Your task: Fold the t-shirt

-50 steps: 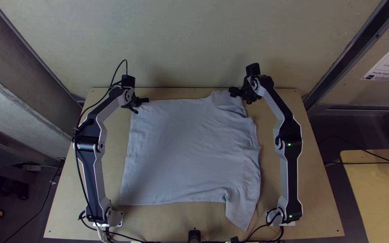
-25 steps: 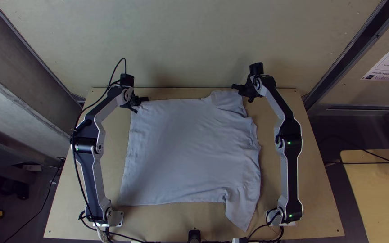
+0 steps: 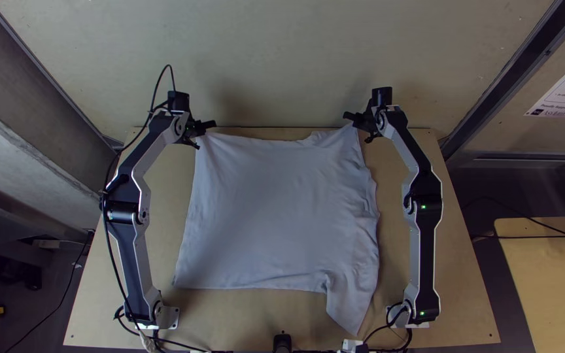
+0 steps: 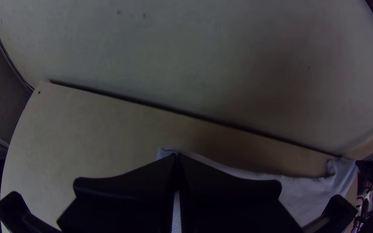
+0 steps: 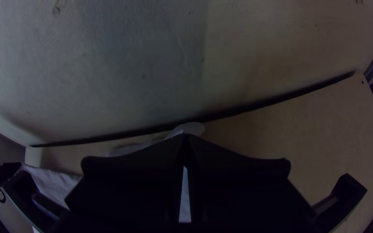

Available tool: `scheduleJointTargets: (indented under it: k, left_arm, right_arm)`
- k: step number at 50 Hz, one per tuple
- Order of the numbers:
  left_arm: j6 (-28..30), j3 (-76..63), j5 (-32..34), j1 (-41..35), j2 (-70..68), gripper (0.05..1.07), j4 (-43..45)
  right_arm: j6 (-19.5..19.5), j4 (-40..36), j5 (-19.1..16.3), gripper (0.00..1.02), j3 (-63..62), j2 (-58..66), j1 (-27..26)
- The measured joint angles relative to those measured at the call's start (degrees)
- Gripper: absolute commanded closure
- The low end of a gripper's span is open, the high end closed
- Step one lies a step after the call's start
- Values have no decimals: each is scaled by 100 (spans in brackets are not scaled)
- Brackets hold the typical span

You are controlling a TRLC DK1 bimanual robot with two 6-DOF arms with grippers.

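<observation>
In the top view my left gripper [image 3: 207, 125] is at the far left corner of the pale t-shirt [image 3: 276, 209], and my right gripper [image 3: 351, 119] is at its far right corner. Both corners are lifted, with the cloth between them spread and its near part lying on the table. A sleeve-like flap points to the near edge at the right. The left wrist view has my left gripper [image 4: 177, 157] shut on the t-shirt [image 4: 298, 190]. In the right wrist view my right gripper [image 5: 185, 137] is shut on the shirt [image 5: 191, 128].
The wooden table [image 3: 230, 320] ends at a pale wall [image 3: 276, 65] just beyond the grippers. Cables [image 3: 184, 343] run along the near edge. Bare wood borders the shirt on both sides, inside the arms.
Both grippers have risen and moved slightly toward the wall, the right one also a little to the right. The shirt's far corners have come up with them, and its near left edge has shifted slightly away.
</observation>
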Motion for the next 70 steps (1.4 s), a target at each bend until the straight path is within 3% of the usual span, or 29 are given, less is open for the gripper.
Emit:
scheduleJointTargets:
  k: [19, 41, 70]
  left_arm:
    - [-101, 170, 48, 284, 157, 104, -55]
    - [-138, -153, 374, 337, 79, 104, -267]
    - [151, -1891, 455, 365, -1556, 104, -70]
  right_arm:
    - [17, 339, -9, 100, 96, -52, -46]
    - [15, -393, -72, 100, -474, -1084, -44]
    - [-120, -411, -68, 100, -3001, -2669, 83]
